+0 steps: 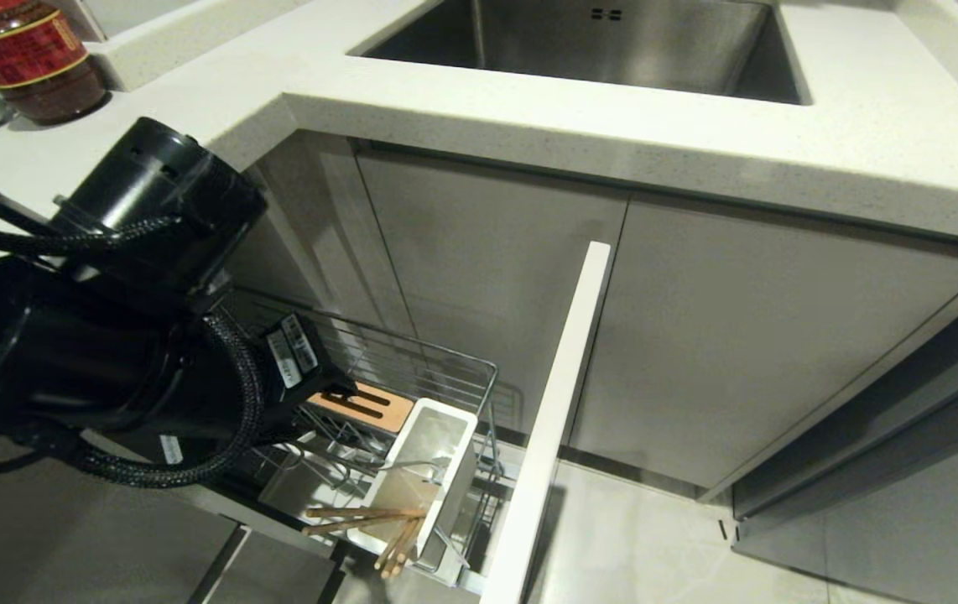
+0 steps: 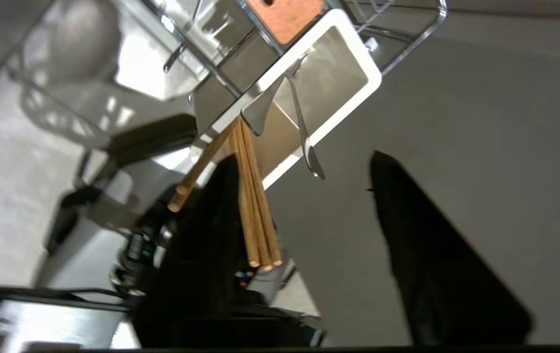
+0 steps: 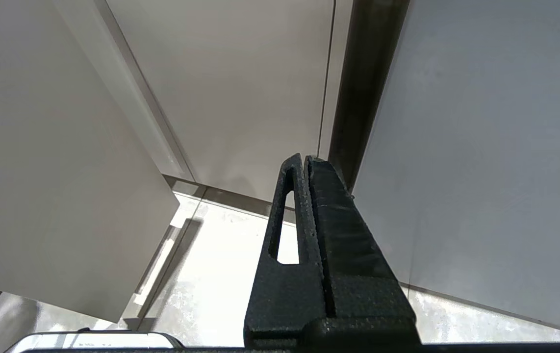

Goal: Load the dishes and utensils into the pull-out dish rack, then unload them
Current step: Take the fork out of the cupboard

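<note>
1. Nearest in the head view, the black left arm (image 1: 101, 335) fills the left side, reaching down over the pull-out dish rack (image 1: 445, 377).
2. The left gripper (image 2: 304, 162) has its 2 dark fingers (image 2: 221, 230) spread apart with nothing between them, just beside the sticking-out ends of the chopsticks (image 2: 253, 206).
3. The chopsticks (image 1: 366, 516) stand tilted in the white utensil holder (image 1: 437, 470) at the near right corner of the rack, their ends leaning out over its near edge.
4. A silver fork (image 2: 304, 132) leans in the same holder, beside the chopsticks.
5. A slotted wooden strip (image 1: 366, 404) sits just behind the holder; the rack's pale front panel (image 1: 559, 403) stands to the right.
6. The right gripper (image 3: 305, 162) hangs low by the cabinet doors (image 3: 241, 88), fingers pressed together, empty.
7. Far off, the steel sink (image 1: 613, 42) is set in the white counter (image 1: 865, 126); a red-labelled jar (image 1: 26, 54) stands far left.
</note>
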{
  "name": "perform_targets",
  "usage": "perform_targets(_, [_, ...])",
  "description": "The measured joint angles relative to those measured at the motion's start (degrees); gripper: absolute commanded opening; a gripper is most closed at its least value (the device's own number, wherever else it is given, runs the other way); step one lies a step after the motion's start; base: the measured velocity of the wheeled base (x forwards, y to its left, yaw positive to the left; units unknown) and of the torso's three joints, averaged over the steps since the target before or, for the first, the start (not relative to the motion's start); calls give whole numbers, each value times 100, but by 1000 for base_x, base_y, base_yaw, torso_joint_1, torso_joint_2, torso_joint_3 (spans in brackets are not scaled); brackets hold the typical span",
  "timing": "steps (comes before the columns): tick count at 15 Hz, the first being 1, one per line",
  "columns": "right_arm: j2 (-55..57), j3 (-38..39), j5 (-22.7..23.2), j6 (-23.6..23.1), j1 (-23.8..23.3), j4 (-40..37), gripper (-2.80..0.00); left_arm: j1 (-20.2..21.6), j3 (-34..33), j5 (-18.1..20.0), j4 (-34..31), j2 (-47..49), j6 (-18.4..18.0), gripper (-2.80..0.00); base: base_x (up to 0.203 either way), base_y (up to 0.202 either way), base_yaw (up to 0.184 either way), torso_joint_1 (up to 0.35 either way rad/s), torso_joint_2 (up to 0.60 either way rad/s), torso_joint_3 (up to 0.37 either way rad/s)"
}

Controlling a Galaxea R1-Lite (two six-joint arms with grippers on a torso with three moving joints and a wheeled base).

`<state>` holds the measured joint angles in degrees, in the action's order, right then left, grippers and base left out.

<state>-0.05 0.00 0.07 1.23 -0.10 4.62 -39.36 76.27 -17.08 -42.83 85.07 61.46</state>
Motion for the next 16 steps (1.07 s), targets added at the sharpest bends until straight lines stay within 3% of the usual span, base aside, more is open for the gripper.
perform_targets(3, [0, 0, 0, -2, 0, 0, -280, 0, -278, 33, 318, 115, 409, 0, 0, 0, 0, 0, 0, 0])
perform_targets(8, [0, 0, 0, -2, 0, 0, -280, 131, -735, 523, 886, 501, 433, 0, 0, 0, 0, 0, 0, 0])
perform_targets(13, [0, 0, 0, -1, 0, 0, -280, 308, -924, 661, 1376, 792, 418, 0, 0, 0, 0, 0, 0, 0])
perform_targets(16, [0, 0, 0, -2, 0, 0, -280, 425, -952, 962, 1522, 975, 408, 0, 0, 0, 0, 0, 0, 0])
